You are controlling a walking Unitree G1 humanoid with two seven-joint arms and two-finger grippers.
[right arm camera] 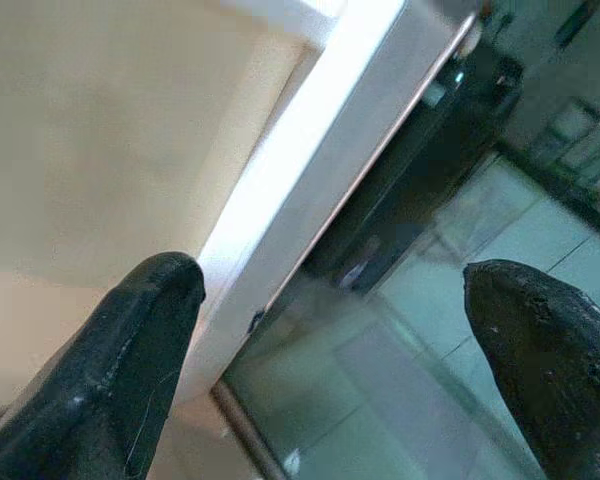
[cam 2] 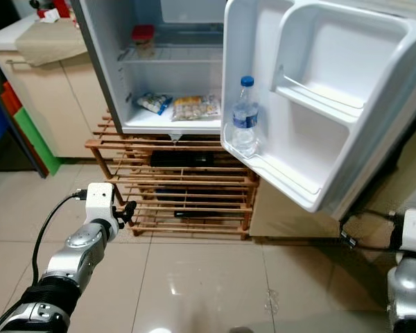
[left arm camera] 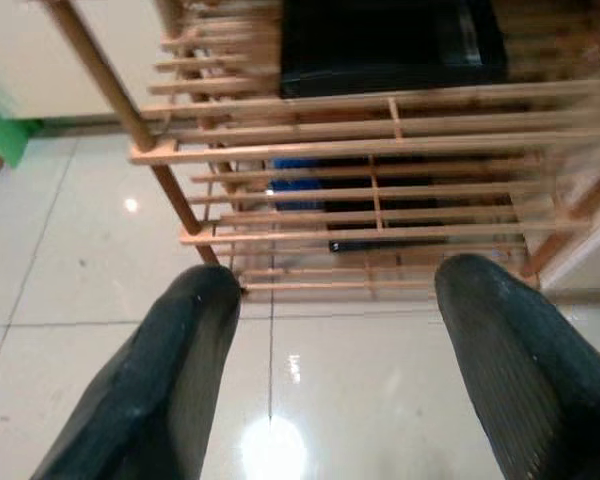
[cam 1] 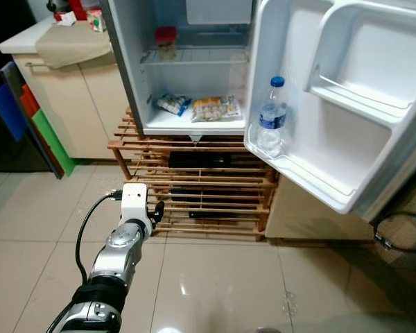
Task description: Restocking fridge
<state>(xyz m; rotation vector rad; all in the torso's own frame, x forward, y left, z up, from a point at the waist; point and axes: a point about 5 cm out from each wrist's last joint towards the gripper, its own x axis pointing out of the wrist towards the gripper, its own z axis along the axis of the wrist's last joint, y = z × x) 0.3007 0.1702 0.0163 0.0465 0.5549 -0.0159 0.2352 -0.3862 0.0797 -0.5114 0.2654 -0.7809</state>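
Fridge: we see the small fridge (cam 1: 132,83) standing open on a wooden slatted rack (cam 1: 194,187), its door (cam 1: 347,104) swung wide to the right.

Stock inside: a red-lidded jar (cam 1: 166,41) sits on the upper wire shelf, far back. On the floor of the cabinet lie two flat food packets, a smaller one (cam 1: 173,104) on the left and a larger one (cam 1: 215,108) just beside it to the right.

Water bottle: a clear bottle with a blue cap (cam 1: 272,118) stands upright in the lowest door shelf, at its left end.

Left gripper: our left gripper (left arm camera: 330,330) hangs low over the tiled floor, near us and left of the rack, well apart from the fridge. Its fingers (left arm camera: 170,370) are spread wide and carry nothing.

Right gripper: our right gripper (right arm camera: 330,340) is also parted wide and empty, down at the near right beside the edge of a pale panel.

Task state: we judge that nothing is in hand yet, so the next item has still to be fetched.

Handling, bottle: it looks full, so we expect weight and a smooth, slippery wall that gives slightly. We would close on the body below the shoulder, across the label band.

Handling, packets: soft, light and crinkly in our judgement. Best pinched across a short edge or the flat middle, gently.

Risk: the door shelf rail is low, so a nudged bottle could tip outwards.
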